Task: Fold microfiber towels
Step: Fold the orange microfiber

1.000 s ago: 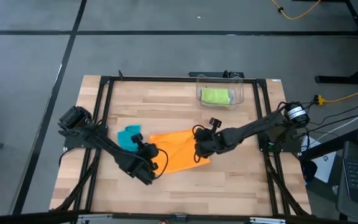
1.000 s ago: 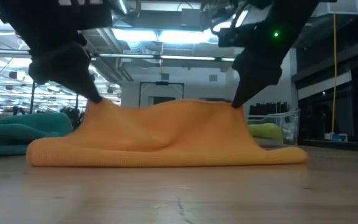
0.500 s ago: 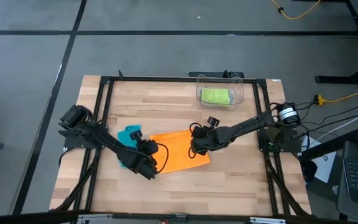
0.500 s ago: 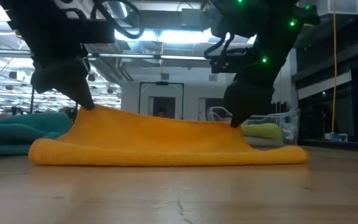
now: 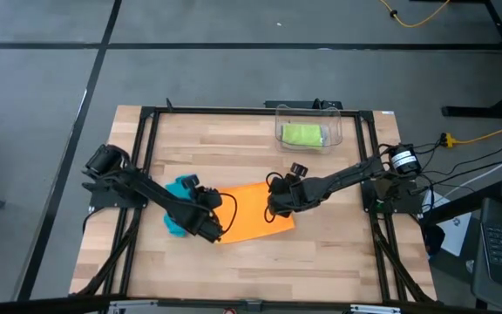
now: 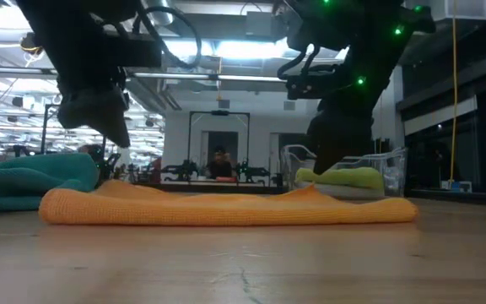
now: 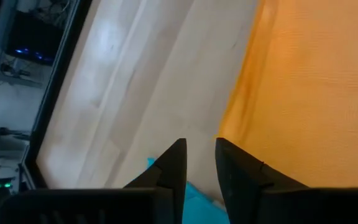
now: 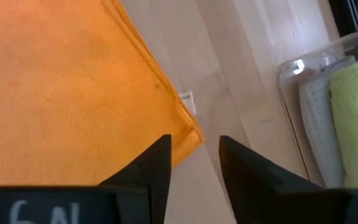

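Observation:
The orange towel [image 5: 255, 211] lies folded and flat on the table [image 5: 321, 253], near its middle; the low view shows it as a low strip [image 6: 226, 208]. My left gripper [image 5: 213, 230] hangs open above the towel's left end [image 7: 241, 124], its fingers a little apart with nothing between them. My right gripper [image 5: 274, 208] is open and low at the towel's right far corner [image 8: 191, 132], one finger on each side of it. The teal towel [image 5: 179, 202] lies bunched beside the orange one, under my left arm. My right gripper slants down from the table's right over the orange towel's corner [image 8: 188, 127], which lies on the table between the open fingers. Whether the fingertips [image 8: 161, 155] touch the cloth I cannot tell.
A clear plastic bin [image 5: 340, 131] stands at the table's far edge and holds the lime green towel [image 5: 301, 134] beside a light grey one [image 8: 319, 118]. Black frame rails [image 5: 143, 157] run along the table's sides.
Both grippers have let go of the orange towel's raised edge. That layer, held up in two peaks a second ago, was lowered and now lies flat on the layer beneath. My right gripper sank toward the table; my left gripper moved toward the far edge.

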Robot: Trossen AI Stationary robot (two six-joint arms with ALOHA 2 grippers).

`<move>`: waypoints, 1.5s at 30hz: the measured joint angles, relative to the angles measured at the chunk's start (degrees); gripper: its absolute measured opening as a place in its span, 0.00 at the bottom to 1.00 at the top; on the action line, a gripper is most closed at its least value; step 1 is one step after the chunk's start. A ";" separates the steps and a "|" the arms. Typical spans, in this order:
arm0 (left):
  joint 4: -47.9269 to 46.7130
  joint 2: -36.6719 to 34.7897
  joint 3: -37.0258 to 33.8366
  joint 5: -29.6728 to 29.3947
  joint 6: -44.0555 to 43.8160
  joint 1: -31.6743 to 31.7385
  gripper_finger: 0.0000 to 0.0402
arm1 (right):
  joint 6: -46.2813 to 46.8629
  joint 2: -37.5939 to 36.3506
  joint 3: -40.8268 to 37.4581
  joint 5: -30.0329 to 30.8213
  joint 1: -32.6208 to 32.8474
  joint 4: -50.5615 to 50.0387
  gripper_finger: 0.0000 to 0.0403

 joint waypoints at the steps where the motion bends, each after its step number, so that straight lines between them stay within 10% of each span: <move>1: -0.44 -0.56 -0.01 0.00 0.00 0.06 0.19 | 0.18 0.00 0.41 -0.23 0.00 -0.96 0.34; 25: 18.17 -7.90 0.00 10.30 -14.43 -16.28 0.18 | 10.83 -0.15 9.57 -14.01 7.33 -9.18 0.28; 45: 23.06 -5.75 0.00 8.73 -13.97 -18.39 0.18 | 18.34 0.27 -11.28 -14.94 13.54 23.90 0.28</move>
